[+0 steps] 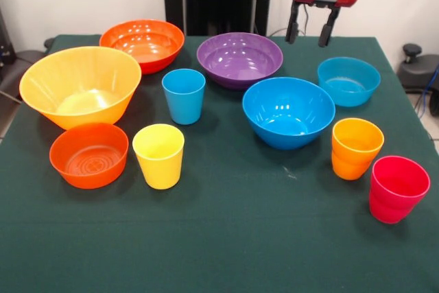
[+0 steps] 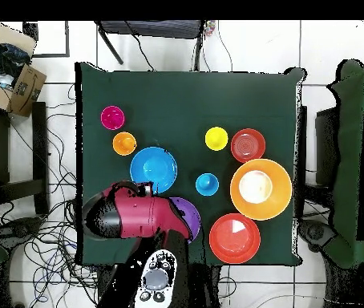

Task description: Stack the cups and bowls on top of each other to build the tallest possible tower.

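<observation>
My gripper (image 1: 310,32) hangs open and empty above the gap between the big blue bowl and the small teal-blue bowl (image 1: 348,80). All bowls and cups stand apart and upright. There is a big yellow-orange bowl (image 1: 80,86), a wide orange bowl (image 1: 143,44), a small orange bowl (image 1: 89,156), a purple bowl (image 1: 239,58) and a big blue bowl (image 1: 288,111). The cups are blue (image 1: 184,95), yellow (image 1: 158,156), orange (image 1: 356,147) and pinkish red (image 1: 398,188). In the overhead view the arm's red head (image 2: 129,212) hides the teal bowl and part of the purple bowl (image 2: 188,215).
The dark green table (image 1: 233,238) has open cloth along its front edge. Overhead, chairs (image 2: 353,160) stand beside the table, and a cardboard box (image 2: 21,87) and cables lie on the floor.
</observation>
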Tool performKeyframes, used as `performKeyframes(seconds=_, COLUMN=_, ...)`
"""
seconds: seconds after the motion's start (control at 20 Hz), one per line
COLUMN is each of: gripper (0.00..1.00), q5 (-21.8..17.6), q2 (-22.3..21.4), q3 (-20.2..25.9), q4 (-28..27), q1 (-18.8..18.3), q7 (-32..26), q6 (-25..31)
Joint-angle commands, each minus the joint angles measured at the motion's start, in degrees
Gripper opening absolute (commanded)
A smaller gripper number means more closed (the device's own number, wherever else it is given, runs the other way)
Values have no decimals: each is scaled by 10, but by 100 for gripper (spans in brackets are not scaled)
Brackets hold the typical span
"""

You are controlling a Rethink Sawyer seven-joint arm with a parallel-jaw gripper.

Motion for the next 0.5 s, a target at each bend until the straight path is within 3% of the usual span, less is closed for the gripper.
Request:
performKeyframes(seconds=0.05, gripper=100, q5=8, q2=27, q3=22, q4=-21, q1=7, q7=89, q6=35)
performKeyframes(seconds=0.5, gripper=100, q5=10, q2=25, q3=20, q4=-20, q1=9, q7=91, q6=36)
